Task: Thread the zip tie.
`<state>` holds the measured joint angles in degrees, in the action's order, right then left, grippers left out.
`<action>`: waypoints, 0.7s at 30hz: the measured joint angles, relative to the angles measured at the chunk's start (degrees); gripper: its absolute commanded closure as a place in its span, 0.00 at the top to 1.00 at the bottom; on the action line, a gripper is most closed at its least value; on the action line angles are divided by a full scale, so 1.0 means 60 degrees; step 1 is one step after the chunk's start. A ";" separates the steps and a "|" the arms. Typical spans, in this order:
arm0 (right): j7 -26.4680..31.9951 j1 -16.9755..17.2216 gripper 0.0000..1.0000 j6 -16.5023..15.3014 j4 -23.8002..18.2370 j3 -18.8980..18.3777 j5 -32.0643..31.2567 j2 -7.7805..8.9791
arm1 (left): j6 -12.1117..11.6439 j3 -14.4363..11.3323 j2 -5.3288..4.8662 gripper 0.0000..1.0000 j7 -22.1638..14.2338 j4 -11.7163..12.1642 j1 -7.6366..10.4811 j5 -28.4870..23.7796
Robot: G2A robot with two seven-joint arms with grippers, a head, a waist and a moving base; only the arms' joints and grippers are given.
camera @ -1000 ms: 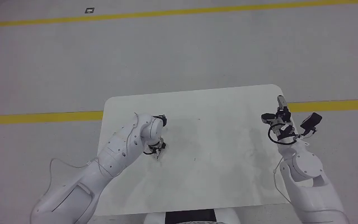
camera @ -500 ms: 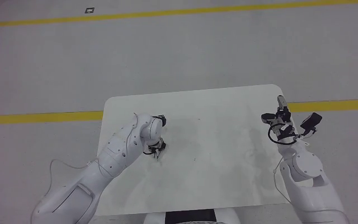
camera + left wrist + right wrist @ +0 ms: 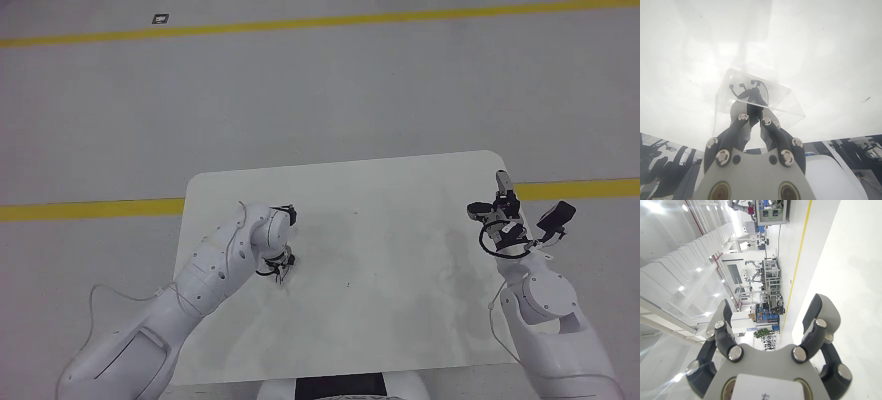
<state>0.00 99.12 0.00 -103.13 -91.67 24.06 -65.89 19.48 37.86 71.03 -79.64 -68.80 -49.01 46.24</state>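
The task is at its very start. The left pincer is down inside a clear box that stands on the bench, toward the bench's left side. Its fingers are pressed close together around a small bunch of black zip ties. Four heads and a curved tail fan out just beyond the fingertips. By the look of it, the ties are pinched but not yet lifted clear of the box, and more than one seems caught. In the top view this pincer sits low on the bench surface, tucked under its own wrist.

The right pincer is spread wide and holds nothing. It is raised at the bench's right edge, well apart from the box, and points out over the floor.

No tie is out of the box, no tail is near a head, and no loop is formed. What is left, as I judge it, is to single out one tie, bring it up, pass one end to the right pincer, and feed the tail through the head.

Against the pictures from a second and half a second ago, nothing has visibly moved: both arms hold the same places and the left pincer is at the same spot.
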 measured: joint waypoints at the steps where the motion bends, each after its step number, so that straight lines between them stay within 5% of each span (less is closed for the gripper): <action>1: 0.0000 0.0000 1.00 0.0000 0.0000 0.0000 0.0000 0.0000 | 0.0000 0.0008 0.0003 0.00 0.0000 0.0011 0.0003 0.0009; 9: 0.0000 0.0000 1.00 0.0000 0.0000 0.0000 0.0000 0.0000 | 0.0000 0.0247 -0.0122 0.00 0.0000 -0.0482 -0.0090 0.0235; 21: 0.0000 0.0000 1.00 0.0000 0.0000 0.0000 0.0000 0.0000 | 0.0000 0.0825 -0.0632 0.00 0.0000 -0.1787 -0.0649 0.0533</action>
<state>0.00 99.12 0.00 -103.13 -91.67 24.06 -65.89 19.48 42.81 67.24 -79.64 -79.52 -52.90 49.44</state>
